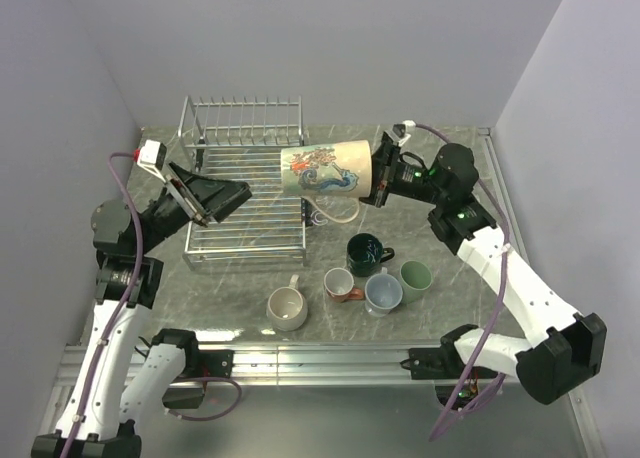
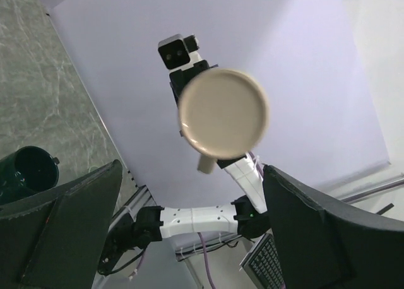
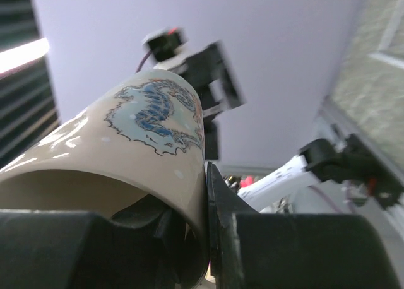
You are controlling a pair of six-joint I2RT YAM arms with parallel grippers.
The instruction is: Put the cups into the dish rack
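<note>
My right gripper (image 1: 380, 177) is shut on the rim of the tall tan mug (image 1: 326, 168), which has a blue drawing and lies sideways in the air mostly to the right of the silver wire dish rack (image 1: 245, 218). One finger is inside the mug (image 3: 126, 169), one outside. In the left wrist view its round tan bottom (image 2: 223, 114) faces me. My left gripper (image 1: 228, 200) is open and empty above the rack's left side, pointing at the mug. On the table stand the dark green mug (image 1: 366, 250), the red-brown mug (image 1: 339, 284), the blue-grey mug (image 1: 383, 293), the pale green mug (image 1: 415, 277) and the wide cream mug (image 1: 286, 308).
The rack's raised row of tines (image 1: 243, 118) stands at the back near the wall. The dark green mug (image 2: 28, 170) shows at the left edge of the left wrist view. A metal rail (image 1: 320, 358) runs along the table's near edge.
</note>
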